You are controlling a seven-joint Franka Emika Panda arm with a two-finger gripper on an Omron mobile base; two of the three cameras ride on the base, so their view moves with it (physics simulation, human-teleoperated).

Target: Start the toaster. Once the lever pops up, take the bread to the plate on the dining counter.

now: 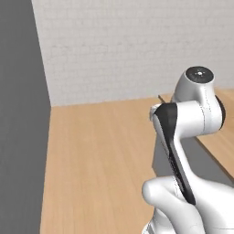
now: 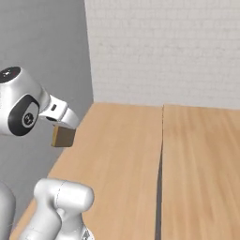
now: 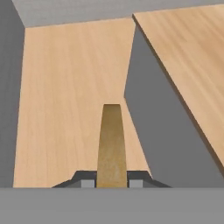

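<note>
My gripper [image 2: 63, 127] is shut on the bread [image 2: 63, 137], a tan-brown slice that hangs below the hand above the wooden floor. In the hand view the bread [image 3: 111, 142] stands edge-on between the two dark fingertips [image 3: 87, 181] of the gripper [image 3: 111, 180]. The dining counter [image 2: 201, 159], a light-wood top on a grey base [image 3: 162, 131], lies to the right of the held slice; its top [image 3: 192, 57] reaches the upper right of the hand view. The toaster and the plate are out of view.
A grey wall [image 1: 23, 114] runs along the left and a white brick wall [image 1: 137, 45] closes the back. Light wooden floor [image 1: 100, 155] stretches between the grey wall and the counter's base [image 1: 203, 160].
</note>
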